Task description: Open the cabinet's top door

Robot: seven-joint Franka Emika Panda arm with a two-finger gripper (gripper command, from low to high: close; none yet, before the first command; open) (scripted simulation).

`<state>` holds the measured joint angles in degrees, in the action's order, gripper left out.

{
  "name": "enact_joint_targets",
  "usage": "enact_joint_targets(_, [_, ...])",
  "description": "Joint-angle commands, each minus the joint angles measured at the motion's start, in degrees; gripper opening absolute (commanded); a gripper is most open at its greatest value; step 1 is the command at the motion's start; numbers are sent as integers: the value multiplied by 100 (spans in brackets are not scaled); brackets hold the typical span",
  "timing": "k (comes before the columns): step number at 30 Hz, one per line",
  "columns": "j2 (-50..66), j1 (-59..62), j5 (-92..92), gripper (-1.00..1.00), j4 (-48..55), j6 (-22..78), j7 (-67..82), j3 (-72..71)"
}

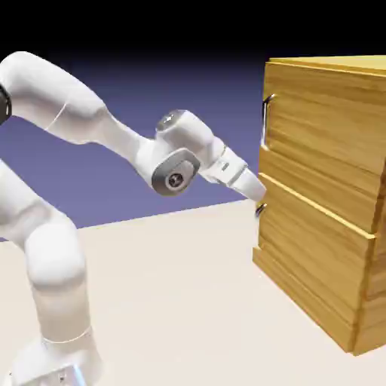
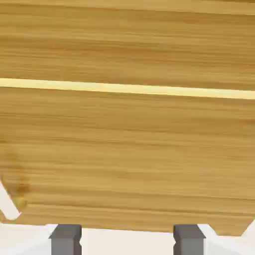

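One wooden cabinet (image 1: pixel 324 203) with two stacked panels fills the exterior view's right side, its top door (image 1: pixel 324 143) upper right. One gripper (image 2: pixel 127 240) shows two fingertips (image 2: pixel 66 240), spread apart, at the hand view's bottom.

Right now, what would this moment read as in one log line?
gripper: open, nothing between fingertips | top door: closed | top handle: ungripped
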<state>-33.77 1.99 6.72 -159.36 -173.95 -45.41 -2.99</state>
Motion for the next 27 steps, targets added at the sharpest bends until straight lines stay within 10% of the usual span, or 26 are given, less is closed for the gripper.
enact_joint_targets(1, [-41, 99, 250, 0, 61, 2, -110, -111])
enact_joint_targets(27, [-1117, 2677, 6729, 0, 1644, 56, -2960, -2992])
